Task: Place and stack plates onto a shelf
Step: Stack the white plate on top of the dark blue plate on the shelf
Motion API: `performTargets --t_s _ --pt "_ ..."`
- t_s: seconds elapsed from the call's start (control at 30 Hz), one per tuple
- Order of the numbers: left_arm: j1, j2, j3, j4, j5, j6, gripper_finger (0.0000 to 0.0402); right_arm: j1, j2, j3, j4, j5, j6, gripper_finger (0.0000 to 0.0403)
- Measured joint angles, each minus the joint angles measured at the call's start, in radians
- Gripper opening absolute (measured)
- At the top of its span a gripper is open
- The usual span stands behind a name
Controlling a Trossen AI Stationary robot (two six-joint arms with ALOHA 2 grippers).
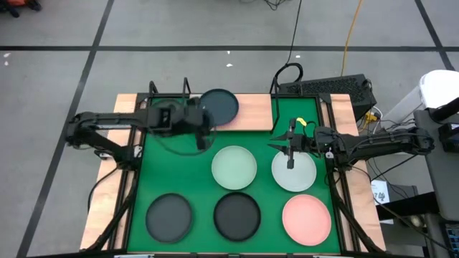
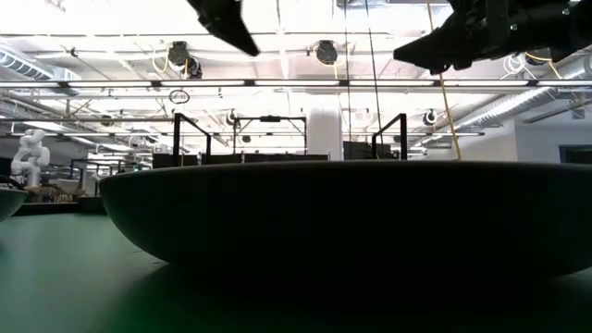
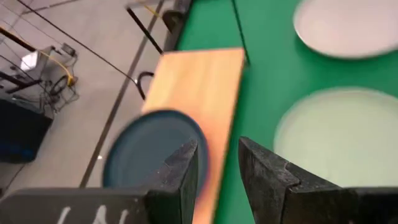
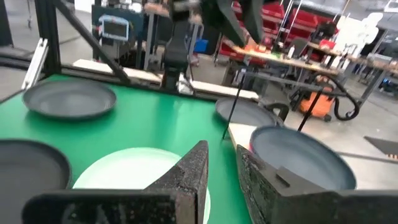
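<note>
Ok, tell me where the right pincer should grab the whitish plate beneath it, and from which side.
Take the whitish plate by its thin raised rim, probably the edge nearest the right arm. It lies flat on the green mat and is shallow, so only the rim gives a hold. The right pincer hangs above it, empty, so I would come straight down with one finger inside the rim and one outside.

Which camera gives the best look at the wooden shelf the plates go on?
The high view: it shows the whole wooden shelf from above, with a dark plate on its left part. The left wrist view shows the same board and plate, blurred. The right wrist view catches only a corner beside the plate. In the low view, a dark plate up close blocks it.
</note>
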Motion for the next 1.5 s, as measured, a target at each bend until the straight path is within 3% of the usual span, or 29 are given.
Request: performTargets --t_s 0.3,0.5,0.6,0.73,0.9,1.03,1.2,1.5 --pt "-0.123 -0.194 -0.336 0.376 -0.053 -0.1 0.012 -0.004 0.011 0.059 -0.171 0.08 0.031 0.007" --pt "-0.169 -0.257 -0.518 0.681 -0.087 -0.07 0.012 -0.007 0.028 0.117 -0.332 0.078 0.07 0.0071" --pt "-0.175 -0.266 -0.583 0.756 -0.088 -0.067 0.012 -0.007 0.047 0.152 -0.436 0.076 0.113 0.0073" --pt "-0.18 -0.272 -0.636 0.801 -0.089 -0.073 0.012 -0.005 0.074 0.192 -0.569 0.068 0.178 0.0085" --pt "-0.181 -0.272 -0.681 0.82 -0.089 -0.097 0.012 0.009 0.105 0.203 -0.671 -0.082 0.252 0.0109" --pt "-0.186 -0.272 -0.731 0.874 -0.089 -0.106 0.012 0.055 0.149 0.202 -0.724 -0.133 0.327 0.0126" --pt "-0.192 -0.299 -0.808 1.018 -0.09 -0.071 0.012 0.131 0.212 0.202 -0.734 -0.137 0.403 0.0136" --pt "-0.195 -0.414 -0.856 1.02 -0.094 -0.066 0.012 0.263 0.344 0.202 -0.728 -0.136 0.559 0.0137"
